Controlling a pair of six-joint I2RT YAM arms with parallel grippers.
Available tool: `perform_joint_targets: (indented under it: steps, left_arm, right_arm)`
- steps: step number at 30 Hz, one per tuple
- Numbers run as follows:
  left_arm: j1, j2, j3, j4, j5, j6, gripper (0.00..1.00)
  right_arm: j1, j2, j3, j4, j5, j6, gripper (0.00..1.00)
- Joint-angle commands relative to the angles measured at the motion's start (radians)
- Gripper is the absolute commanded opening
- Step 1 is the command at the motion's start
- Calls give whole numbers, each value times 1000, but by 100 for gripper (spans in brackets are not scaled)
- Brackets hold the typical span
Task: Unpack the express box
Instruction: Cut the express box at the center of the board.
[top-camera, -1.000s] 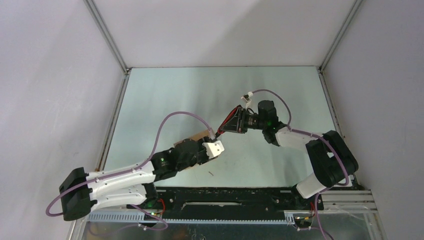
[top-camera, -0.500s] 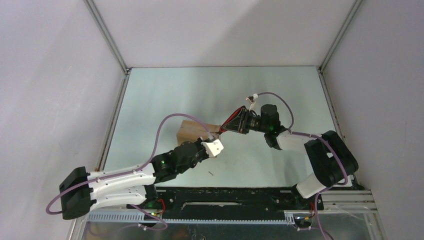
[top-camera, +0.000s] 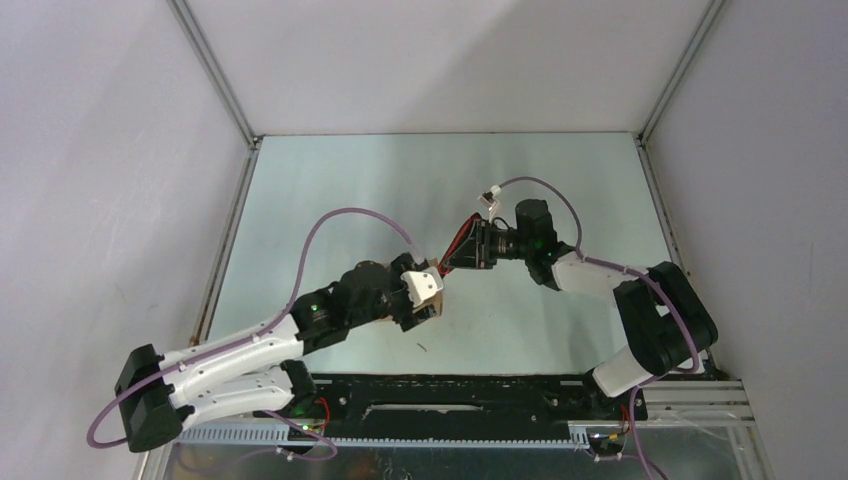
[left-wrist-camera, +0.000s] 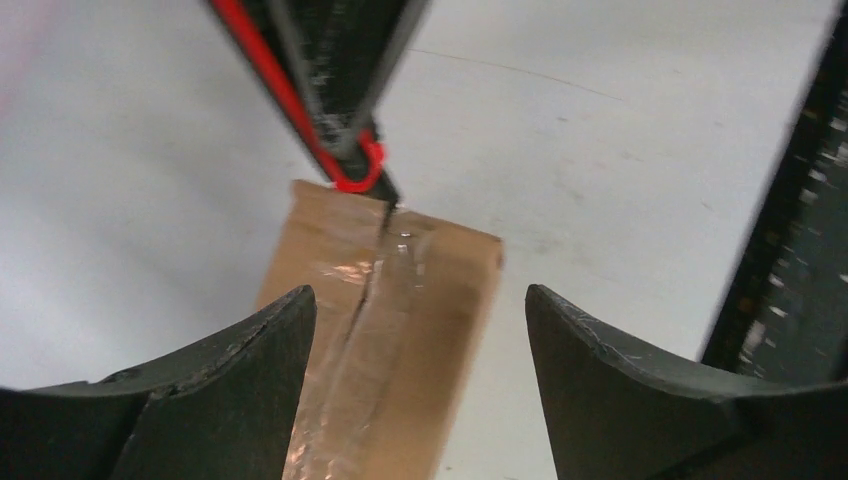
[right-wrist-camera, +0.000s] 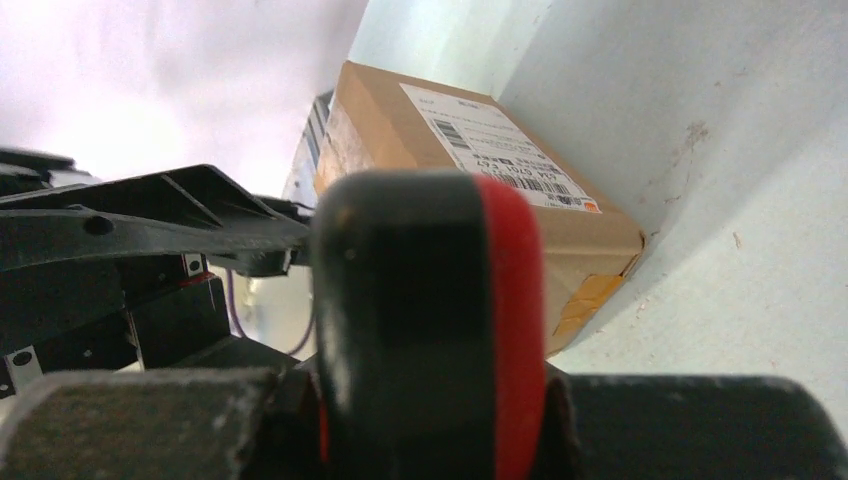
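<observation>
Near the centre of the table (top-camera: 560, 180), the box (left-wrist-camera: 400, 340) lies between the spread fingers (left-wrist-camera: 230, 390) of the left gripper (left-wrist-camera: 418, 295), which straddles it without visibly clamping. The right gripper (top-camera: 476, 245) pinches the knife (left-wrist-camera: 325, 80), which enters from 12 o'clock with its tip on the taped seam (left-wrist-camera: 385, 280) at the box's 12 o'clock end. If drawn toward 6 o'clock, the blade could shove the loose box, wander off the seam, bite too deep, or meet the left fingers.
</observation>
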Motion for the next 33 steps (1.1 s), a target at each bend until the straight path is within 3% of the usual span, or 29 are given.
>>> perform_joint_targets:
  steps: [1, 14, 33]
  left_arm:
    - [37, 43, 92, -196, 308, 44, 81]
    - [96, 132, 72, -194, 335, 152, 86]
    - [47, 197, 5, -129, 392, 38, 72]
  right_arm:
    - [23, -59, 65, -121, -63, -174, 0]
    - [105, -59, 72, -197, -25, -280, 0]
    - [90, -35, 72, -159, -8, -224, 0]
